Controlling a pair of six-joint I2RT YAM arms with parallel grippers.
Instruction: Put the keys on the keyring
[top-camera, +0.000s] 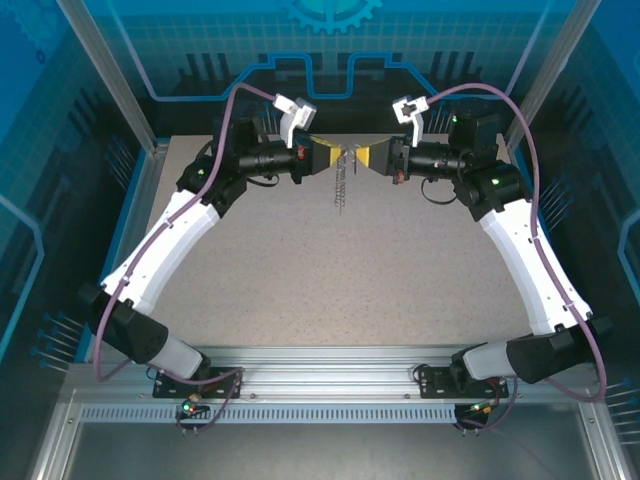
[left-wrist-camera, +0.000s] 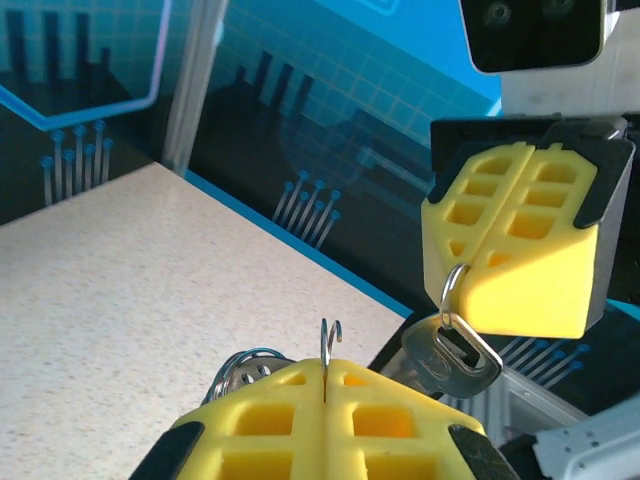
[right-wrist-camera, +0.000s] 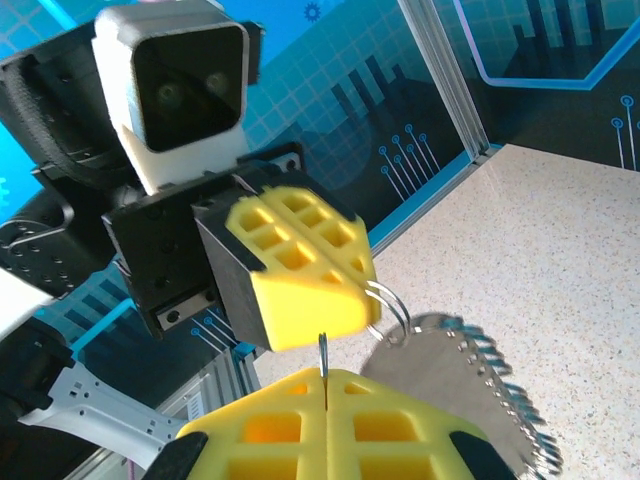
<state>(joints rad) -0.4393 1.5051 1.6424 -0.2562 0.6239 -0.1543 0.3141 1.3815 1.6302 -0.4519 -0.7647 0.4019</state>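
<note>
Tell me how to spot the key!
Look over the far middle of the table. In the left wrist view, the right end effector, a yellow block at upper right, pinches a small wire ring, and the key dangles beneath it. It is flat and silvery with a slot hole, unlike the thin round rings nearby.

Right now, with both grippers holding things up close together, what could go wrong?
1. The right gripper pinches only the thin ring of the key at its fingertips, so the ring could slip and the key could drop.
2. The keyring dangles from the left gripper and may swing off line.
3. The two grippers sit close together and could bump.
</note>
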